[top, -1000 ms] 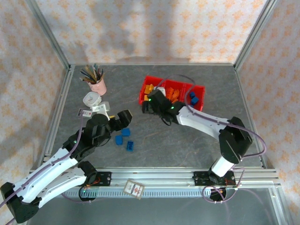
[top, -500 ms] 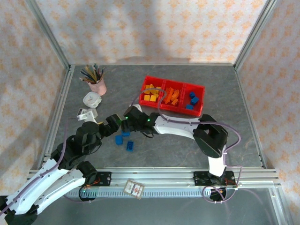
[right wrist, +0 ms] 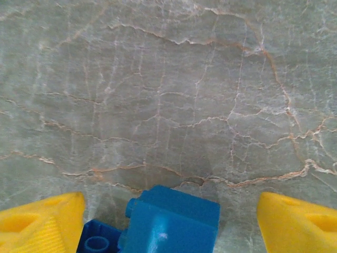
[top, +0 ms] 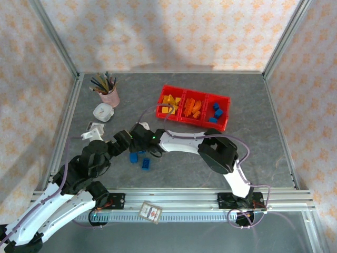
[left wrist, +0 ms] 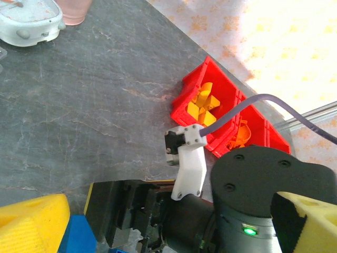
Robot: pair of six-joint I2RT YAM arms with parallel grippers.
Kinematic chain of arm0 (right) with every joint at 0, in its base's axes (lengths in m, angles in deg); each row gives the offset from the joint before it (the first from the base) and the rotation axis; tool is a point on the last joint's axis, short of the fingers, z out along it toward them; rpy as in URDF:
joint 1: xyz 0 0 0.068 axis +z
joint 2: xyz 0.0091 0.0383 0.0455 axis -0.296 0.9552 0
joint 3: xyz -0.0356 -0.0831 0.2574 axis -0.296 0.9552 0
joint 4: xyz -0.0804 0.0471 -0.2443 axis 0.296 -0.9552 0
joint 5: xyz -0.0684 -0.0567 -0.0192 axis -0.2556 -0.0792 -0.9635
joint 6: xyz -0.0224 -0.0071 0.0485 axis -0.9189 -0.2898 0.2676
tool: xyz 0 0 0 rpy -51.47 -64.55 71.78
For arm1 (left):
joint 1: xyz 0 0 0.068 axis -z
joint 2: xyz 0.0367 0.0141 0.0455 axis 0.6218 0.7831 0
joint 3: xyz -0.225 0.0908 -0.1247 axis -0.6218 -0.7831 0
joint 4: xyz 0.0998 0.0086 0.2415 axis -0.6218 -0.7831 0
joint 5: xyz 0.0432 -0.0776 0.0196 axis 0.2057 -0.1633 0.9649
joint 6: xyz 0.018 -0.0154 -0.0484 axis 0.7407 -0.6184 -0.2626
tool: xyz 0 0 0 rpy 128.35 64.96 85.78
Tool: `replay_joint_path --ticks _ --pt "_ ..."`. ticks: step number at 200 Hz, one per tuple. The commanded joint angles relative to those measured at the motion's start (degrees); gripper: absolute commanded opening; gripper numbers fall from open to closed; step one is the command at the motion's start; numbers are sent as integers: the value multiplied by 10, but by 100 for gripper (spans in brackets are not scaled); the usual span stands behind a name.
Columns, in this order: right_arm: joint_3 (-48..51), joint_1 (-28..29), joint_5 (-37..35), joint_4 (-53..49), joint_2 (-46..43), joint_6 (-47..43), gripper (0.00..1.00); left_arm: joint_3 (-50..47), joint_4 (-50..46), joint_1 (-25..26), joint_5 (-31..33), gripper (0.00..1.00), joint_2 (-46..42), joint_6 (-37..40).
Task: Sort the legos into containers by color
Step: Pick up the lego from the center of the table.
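Tabletop was grey with pale stone veining, tray bright red, yellow legos at its 9 o'clock, orange legos at centre, blue legos at 3 o'clock, loose bricks blue, cup pink, walls peach floral.

- grey, veined table
- red tray at its far right
- pink cup and white round object at far left
- blue bricks loose near the middle-left
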Motion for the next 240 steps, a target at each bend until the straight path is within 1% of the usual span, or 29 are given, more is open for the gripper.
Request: replay_joint_path --ticks 1,31,71,91,113,179,213,240 --pt "-26 1 -23 -30 20 15 81 0 -16 -5 20 99 -4 -2" --pt "-27 2 -32 -41 26 22 75 0 -13 -4 21 99 -3 -1" --pt "-4 1 -63 -54 1 34 66 -2 -7 -4 18 99 0 2" --pt "0 1 -77 -68 -4 36 64 -5 -2 -5 15 99 3 3" --pt "5 1 -78 -69 -5 37 62 -8 4 -5 11 99 5 2" --pt "-6 1 -80 -61 -3 19 46 -1 2 -5 8 99 9 5" --pt "11 -1 -94 -57 -39 16 40 -1 14 -4 -7 99 16 7" --pt "53 -17 -82 -36 -93 16 37 6 33 -4 -19 99 34 15"
